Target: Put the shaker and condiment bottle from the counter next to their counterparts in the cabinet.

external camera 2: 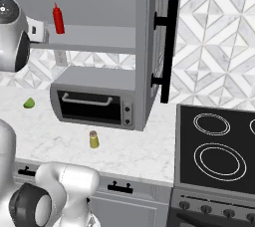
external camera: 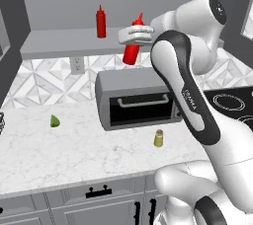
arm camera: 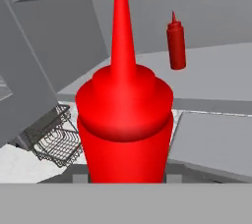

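The smooth red plastic squeeze bottle with a cone nozzle (external camera: 132,46) hangs tilted in the air, clamped in the white two-finger gripper (external camera: 134,35) before the grey cabinet shelf (external camera: 59,41). Its glossy twin, a second red bottle (external camera: 101,21), stands upright on that shelf. Below, the small olive-yellow shaker (external camera: 158,138) stands on the veined marble counter (external camera: 74,155) before the boxy grey toaster oven (external camera: 133,95).

Both base views look forward and down from behind, sharing the toaster oven (external camera: 136,98) at the counter's (external camera: 74,145) back edge. The hand view sits close behind the condiment bottle (arm camera: 125,120), facing the cabinet (arm camera: 216,70) shelf.
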